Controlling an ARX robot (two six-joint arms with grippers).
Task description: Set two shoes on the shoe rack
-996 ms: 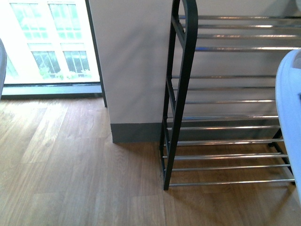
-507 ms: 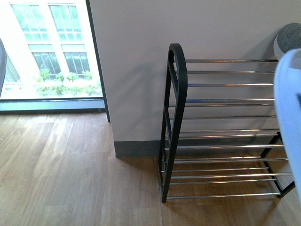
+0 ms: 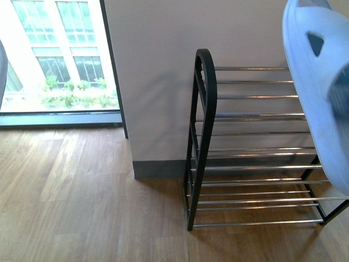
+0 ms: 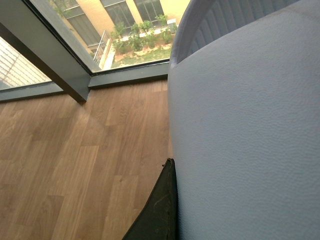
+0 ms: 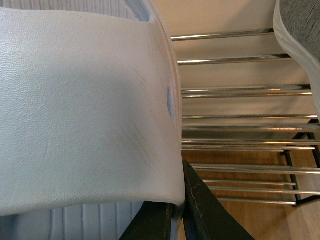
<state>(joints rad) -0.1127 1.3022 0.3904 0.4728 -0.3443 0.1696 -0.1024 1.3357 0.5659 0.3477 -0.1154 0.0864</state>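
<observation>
**Slides lifted, rack ahead**

Since half a second ago the right-hand slide [image 3: 319, 93] has risen and swung in over the rack's [image 3: 256, 147] upper shelves in my front view. My left gripper [image 4: 162, 210] is clenched on the other slide [image 4: 240, 130], floor below it. My right gripper [image 5: 175, 212] grips its slide too, rack rods just beyond, a grey sneaker [image 5: 300, 35] beside. I'd level each sole across several rods before letting go.
</observation>
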